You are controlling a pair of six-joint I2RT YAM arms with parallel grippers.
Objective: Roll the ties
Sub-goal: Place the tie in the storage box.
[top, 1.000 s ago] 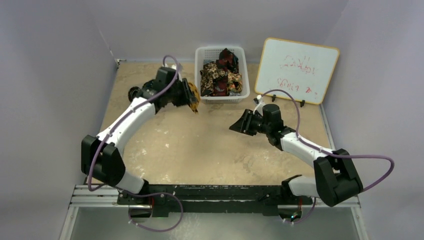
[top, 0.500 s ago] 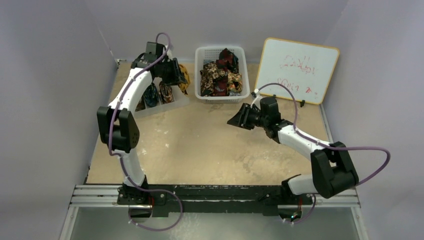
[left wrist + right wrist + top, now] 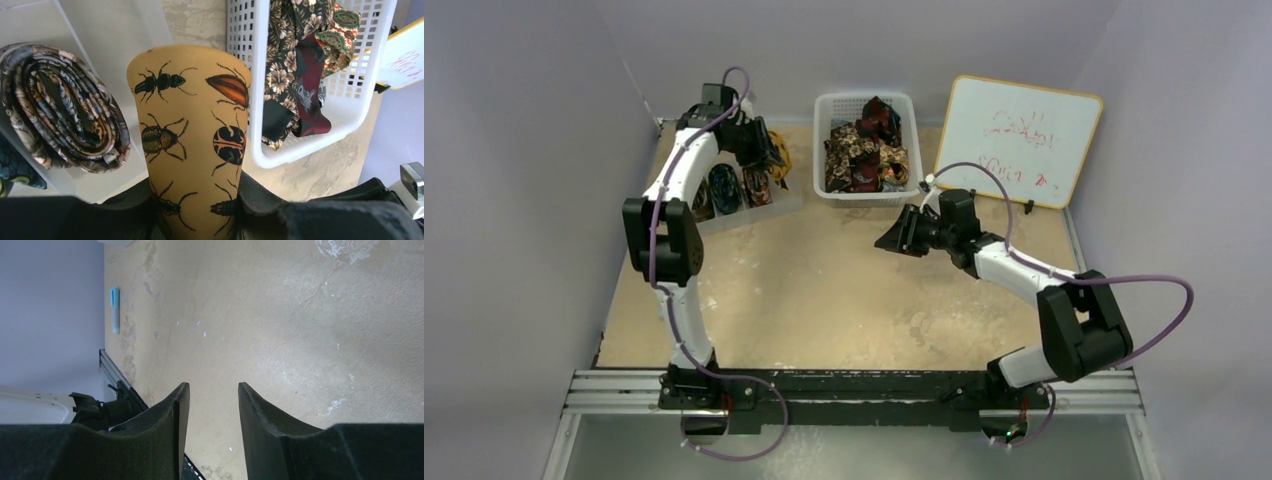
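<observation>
My left gripper is clamped on the rolled yellow tie; the wrist view shows both jaws pressed against the roll's near end, and the rest of it sticks out past them, printed with beetles; the roll hangs at the right end of the clear tray in the table's far left corner. My right gripper stands partly open with nothing in it; only bare table shows through the gap.

The overhead view gives me the layout: tray at far left, white basket of loose ties beside it, whiteboard to the right, right gripper just in front of the basket. The left wrist adds the detail: a dark rolled tie already lying in the tray, to one side of the yellow one. The right wrist alone catches a blue marker lying on the table by the wall.

A second ago the left arm reached higher, holding the tie near the basket's front left corner and covering the tray; now it has swung back to the corner; the right gripper has edged slightly toward the basket.
</observation>
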